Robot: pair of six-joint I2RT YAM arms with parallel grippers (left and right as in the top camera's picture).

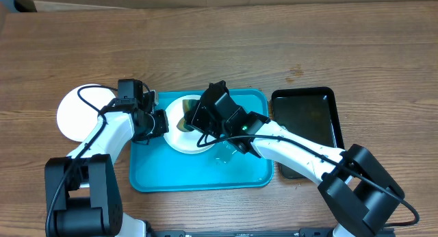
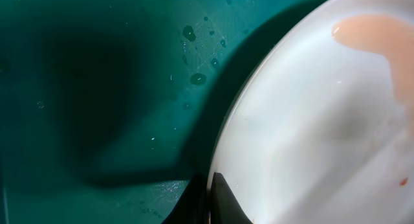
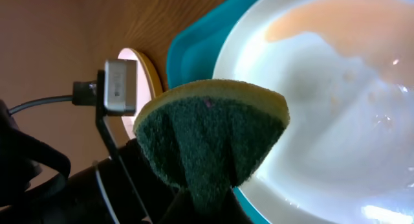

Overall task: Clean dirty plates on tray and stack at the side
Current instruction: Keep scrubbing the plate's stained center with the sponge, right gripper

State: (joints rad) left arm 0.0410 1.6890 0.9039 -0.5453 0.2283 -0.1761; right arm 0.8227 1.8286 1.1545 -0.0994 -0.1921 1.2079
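Note:
A white plate (image 1: 179, 140) lies on the turquoise tray (image 1: 198, 177), at its upper left. My left gripper (image 1: 161, 123) is shut on this plate's left rim; in the left wrist view the fingertips (image 2: 223, 201) pinch the plate (image 2: 323, 133) edge over the tray (image 2: 97, 88). A peach-brown smear (image 2: 369, 33) marks the plate. My right gripper (image 1: 197, 118) is shut on a green-yellow sponge (image 3: 207, 133), held well above the middle of the plate (image 3: 336, 120). Another plate (image 1: 76, 114) rests on the table left of the tray.
A glossy black tray (image 1: 308, 124) sits on the table right of the turquoise one. Water droplets (image 2: 194, 56) dot the tray floor. The left arm's camera and cable (image 3: 119, 88) stand close beside the sponge.

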